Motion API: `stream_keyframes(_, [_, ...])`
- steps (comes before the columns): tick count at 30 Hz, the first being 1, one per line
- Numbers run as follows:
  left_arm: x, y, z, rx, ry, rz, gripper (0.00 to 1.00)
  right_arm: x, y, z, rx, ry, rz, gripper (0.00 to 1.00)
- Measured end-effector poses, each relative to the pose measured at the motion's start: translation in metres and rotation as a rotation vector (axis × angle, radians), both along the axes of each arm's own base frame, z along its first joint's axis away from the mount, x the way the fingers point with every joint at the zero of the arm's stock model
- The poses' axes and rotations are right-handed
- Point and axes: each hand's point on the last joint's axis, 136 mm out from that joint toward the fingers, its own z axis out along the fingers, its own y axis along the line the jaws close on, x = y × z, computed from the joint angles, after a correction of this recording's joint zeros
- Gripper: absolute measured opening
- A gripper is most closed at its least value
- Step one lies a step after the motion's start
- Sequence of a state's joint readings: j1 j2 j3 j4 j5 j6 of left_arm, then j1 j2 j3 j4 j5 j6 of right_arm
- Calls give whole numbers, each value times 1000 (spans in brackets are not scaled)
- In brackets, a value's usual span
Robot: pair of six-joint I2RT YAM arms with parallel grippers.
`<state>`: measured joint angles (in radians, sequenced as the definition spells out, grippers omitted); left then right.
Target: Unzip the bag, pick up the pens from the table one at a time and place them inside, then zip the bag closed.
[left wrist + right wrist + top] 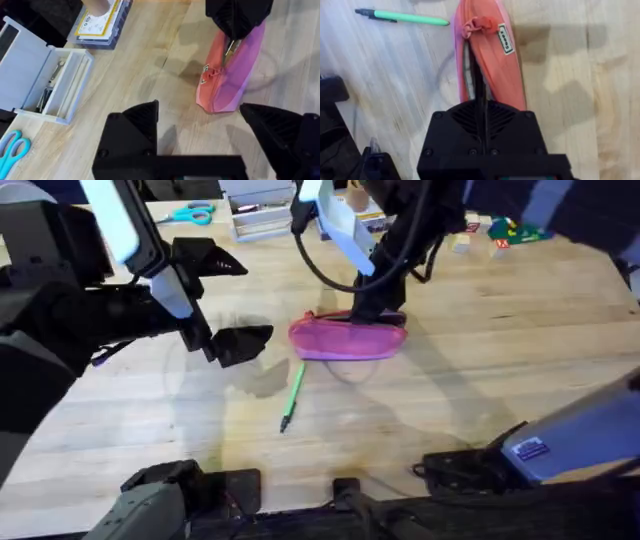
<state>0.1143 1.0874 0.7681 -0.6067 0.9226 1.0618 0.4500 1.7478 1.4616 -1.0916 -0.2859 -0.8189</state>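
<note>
The bag [347, 340] lies on the table [480, 370] near its middle, long side across the overhead view, with the orange-red zipper [479, 25] along its far edge. The right gripper [372, 308] sits on top of the bag toward its right half, fingers pressed together at the zipper line; they seem clenched on the zipper, though the pull itself is apart from them, near the bag's end. The wrist view shows the bag partly unzipped, a dark slit running from the gripper toward the bag's end. The pen [292, 395] lies just in front of the bag's left end, slanted, dark tip pointing away from the bag, not touching it. The left gripper [225, 300] hovers left of the bag, well apart from it, jaws spread wide and holding nothing. Beyond the bag stand a clear box [47, 82] and scissors [190, 214].
</note>
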Motion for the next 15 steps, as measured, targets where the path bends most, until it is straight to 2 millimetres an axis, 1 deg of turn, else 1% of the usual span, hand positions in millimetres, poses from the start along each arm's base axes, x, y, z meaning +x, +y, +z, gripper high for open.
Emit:
stream_keyframes(5, [0, 0, 0, 0, 0, 0, 994, 0, 2, -18, -21, 45, 20, 33])
stream_keyframes(6, [0, 0, 0, 0, 0, 0, 992, 0, 3, -29, -31, 67, 30, 33])
stream_keyframes(9, [0, 0, 0, 0, 0, 0, 993, 1, 3, -34, -36, 79, 33, 32])
stream_keyframes(12, [0, 0, 0, 0, 0, 0, 993, 1, 3, -35, -37, 79, 36, 33])
stream_keyframes(13, [0, 0, 0, 0, 0, 0, 993, 1, 3, -35, -36, 80, 35, 69])
stream_keyframes(14, [0, 0, 0, 0, -1, 0, 993, 1, 3, -35, -35, 79, 38, 189])
stream_keyframes(15, [0, 0, 0, 0, 0, 0, 993, 1, 3, -35, -34, 78, 41, 332])
